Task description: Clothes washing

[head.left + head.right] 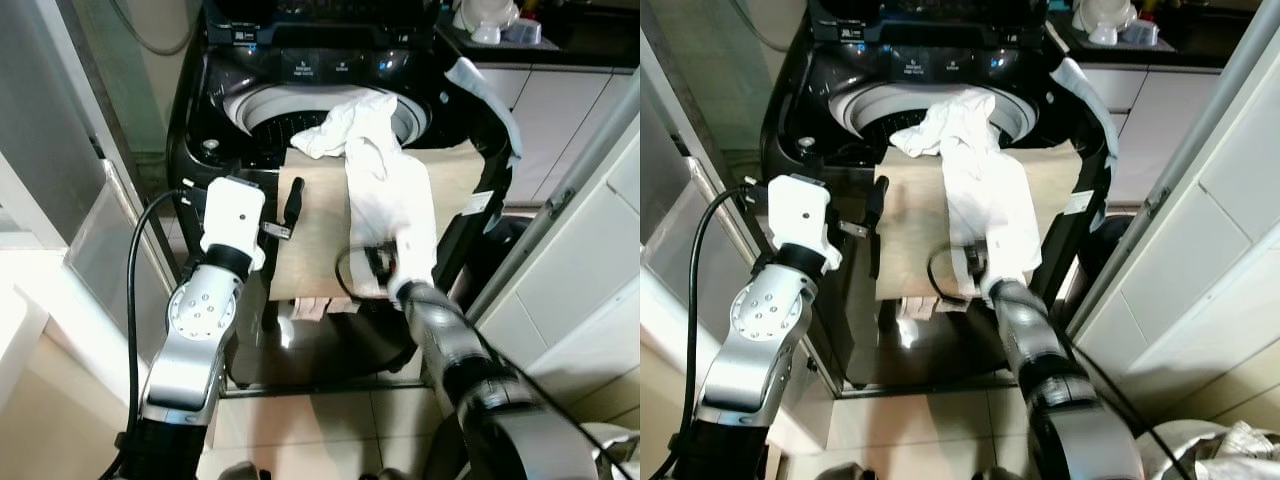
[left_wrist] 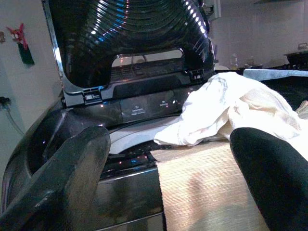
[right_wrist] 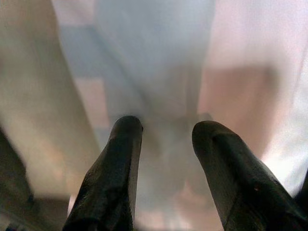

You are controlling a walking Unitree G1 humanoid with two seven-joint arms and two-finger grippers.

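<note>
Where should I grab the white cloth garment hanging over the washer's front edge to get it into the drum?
Grip the white cloth garment on its hanging lower end, coming from the front with the right tool, which is open there. Its bunched upper part already lies at the washer drum opening.

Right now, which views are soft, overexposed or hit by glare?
Right wrist view: white cloth pressed close, blurred and washed out. Left wrist view: specular glints on the ribbed washer lid, near finger out of focus. Eye views: sharp except the motion-blurred right gripper, blown-out white at the left edge, reflection on the washer's glossy black front.
</note>
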